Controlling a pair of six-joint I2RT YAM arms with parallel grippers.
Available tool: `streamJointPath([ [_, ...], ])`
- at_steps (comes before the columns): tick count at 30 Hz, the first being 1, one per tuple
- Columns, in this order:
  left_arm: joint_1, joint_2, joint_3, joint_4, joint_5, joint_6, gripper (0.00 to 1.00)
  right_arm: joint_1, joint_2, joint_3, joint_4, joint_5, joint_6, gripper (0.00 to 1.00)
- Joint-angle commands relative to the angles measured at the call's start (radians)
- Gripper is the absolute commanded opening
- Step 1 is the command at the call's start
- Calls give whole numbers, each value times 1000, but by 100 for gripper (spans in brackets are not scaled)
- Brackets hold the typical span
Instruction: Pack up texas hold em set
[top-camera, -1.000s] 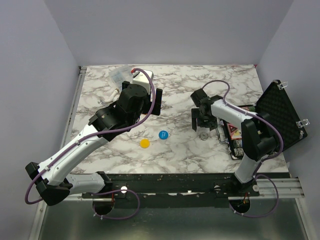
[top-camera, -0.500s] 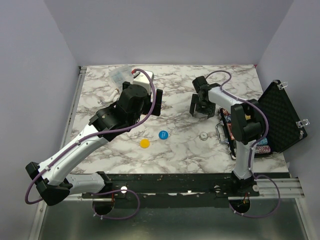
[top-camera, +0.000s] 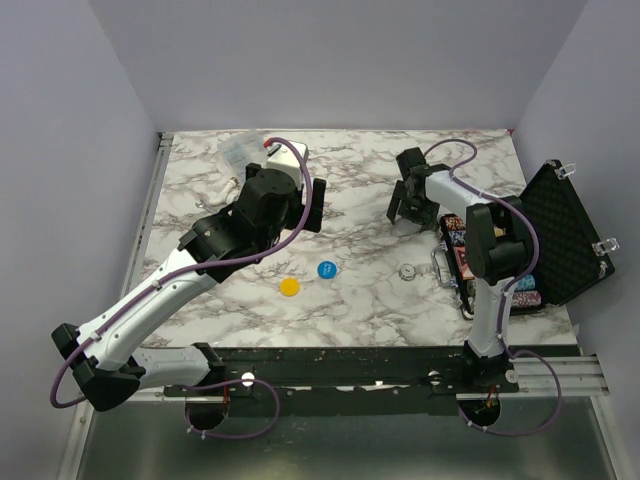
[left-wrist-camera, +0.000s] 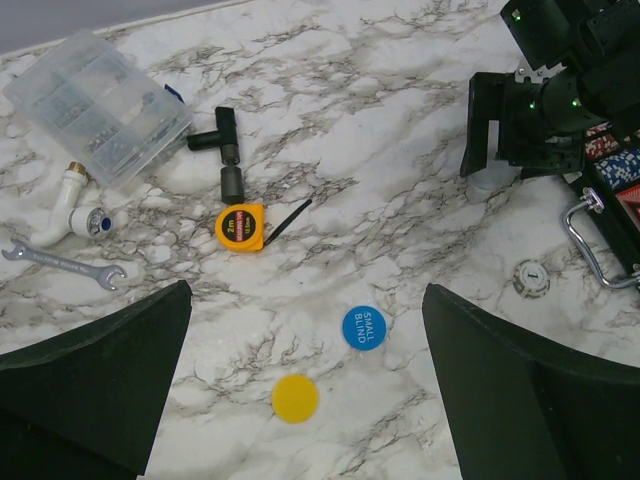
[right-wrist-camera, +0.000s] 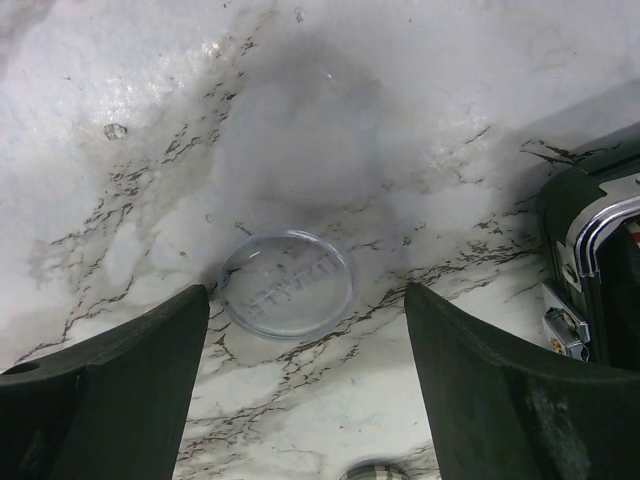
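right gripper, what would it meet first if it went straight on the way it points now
Probably the clear disc lying flat on the table, framed by the open right gripper; depth is unclear.

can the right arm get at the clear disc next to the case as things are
Probably yes: the right tool hangs open right above the clear disc, nothing lies between them, and the case sits off to one side.
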Motion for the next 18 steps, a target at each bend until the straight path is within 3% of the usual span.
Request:
streamJointPath([
  [1, -4, 9, -7, 18, 19, 10, 98, 0, 25, 3, 27, 30, 31, 81],
  [18, -3, 15, -8, 17, 20, 10, 98, 9, 62, -6, 42, 40, 28, 76],
])
